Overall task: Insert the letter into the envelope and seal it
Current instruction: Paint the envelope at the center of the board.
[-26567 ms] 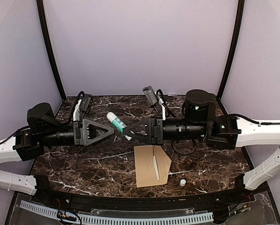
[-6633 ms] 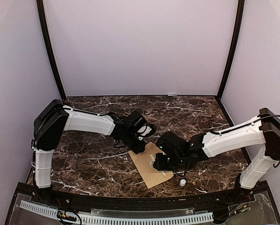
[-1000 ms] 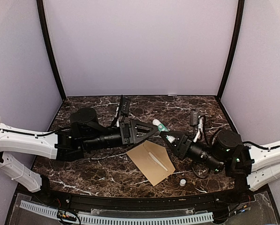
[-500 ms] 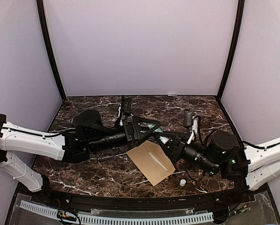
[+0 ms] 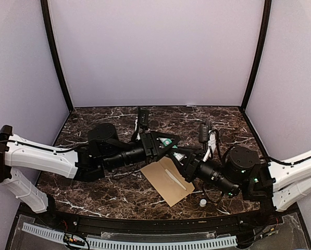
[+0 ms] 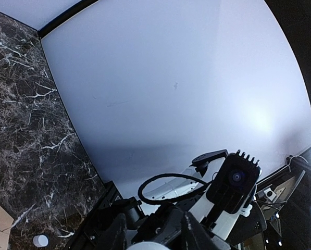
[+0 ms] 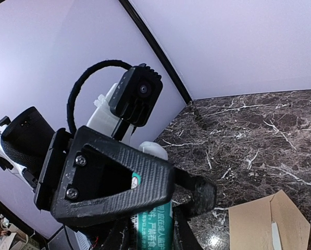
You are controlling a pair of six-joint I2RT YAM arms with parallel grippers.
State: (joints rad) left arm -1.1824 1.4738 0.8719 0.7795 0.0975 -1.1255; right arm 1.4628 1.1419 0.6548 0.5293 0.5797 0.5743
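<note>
Above dark marble table, right gripper clamps a glue stick, left gripper straddling its top, grip unclear.

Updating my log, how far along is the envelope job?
No loose letter shows, so it is probably inside the envelope. In hand: the right gripper holds the glue stick, the left gripper set around its top; a white cap lies near the envelope. Left: gluing and sealing it.

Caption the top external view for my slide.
Left gripper and right gripper meet at a white-and-green glue stick near a kraft-brown paper envelope on the dark marble table.
</note>
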